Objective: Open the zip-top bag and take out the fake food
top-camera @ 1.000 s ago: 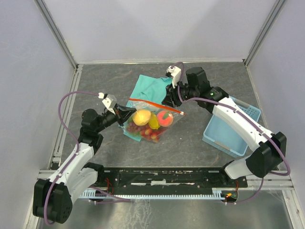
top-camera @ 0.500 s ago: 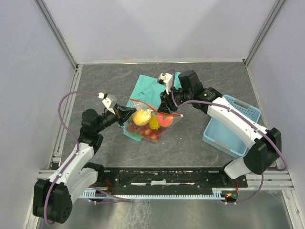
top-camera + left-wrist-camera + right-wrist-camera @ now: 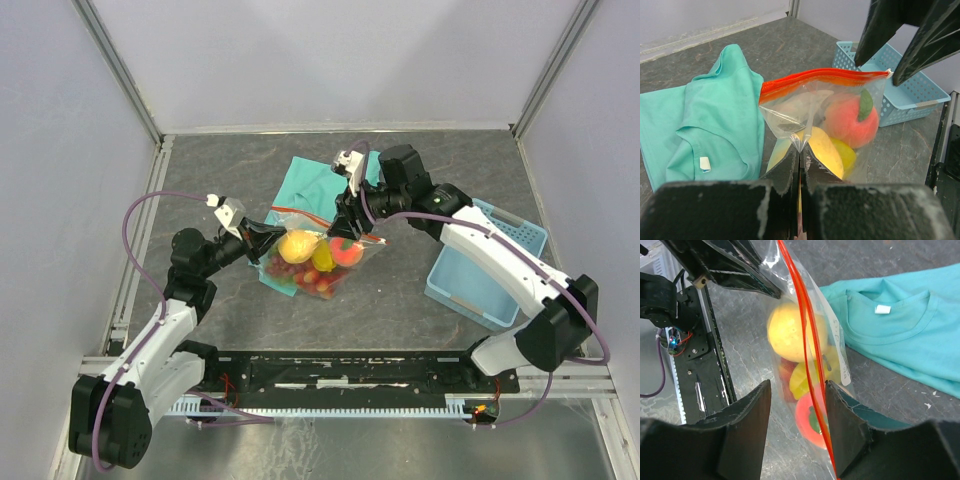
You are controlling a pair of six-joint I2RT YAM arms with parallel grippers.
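The task is barely begun: the zip-top bag (image 3: 312,255) stands on the table (image 3: 420,300) just beside the teal T-shirt (image 3: 315,180), at its near edge, its orange-red zip strip (image 3: 825,76) partly open and all the fake food (image 3: 300,247) inside. The left hand (image 3: 800,167) is clamped on the bag's side plastic, holding it upright. The right hand (image 3: 796,390) is open, one jaw on each side of the strip, gripping nothing. Opening it fully and emptying it are both left to do

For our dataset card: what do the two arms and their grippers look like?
Both the left arm and right arm have white links with black joints, each with a purple cable. The left gripper and right gripper have black wedge-shaped fingers, the left's scuffed.
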